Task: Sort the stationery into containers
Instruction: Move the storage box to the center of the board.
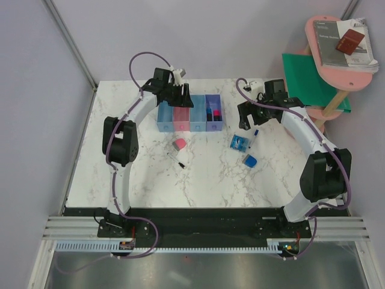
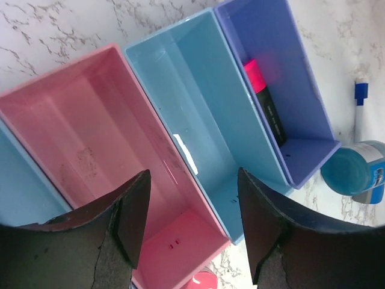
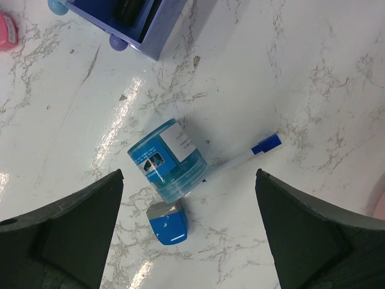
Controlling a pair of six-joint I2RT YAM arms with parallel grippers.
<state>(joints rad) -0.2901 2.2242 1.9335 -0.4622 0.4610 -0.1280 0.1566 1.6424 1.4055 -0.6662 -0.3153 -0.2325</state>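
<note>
The four joined containers (image 1: 190, 112) stand at the back middle of the table. The pink-tipped black marker (image 2: 264, 102) lies in the purple bin (image 2: 301, 78). The pink bin (image 2: 78, 138) and the light blue bin (image 2: 204, 114) beside it hold nothing. My left gripper (image 2: 192, 174) hovers open over those two bins (image 1: 180, 99). My right gripper (image 3: 187, 174) is open and empty above a clear blue box (image 3: 171, 159), a blue block (image 3: 168, 223) and the blue-capped white marker (image 3: 246, 155). The pink-grey eraser (image 1: 179, 144) and the thin black pen (image 1: 176, 159) lie in front of the bins.
A pink round shelf (image 1: 355, 77) with books (image 1: 346, 42) and a green folder (image 1: 310, 78) stands off the table's back right corner. Grey walls close the back and left. The arm bases sit at the near edge.
</note>
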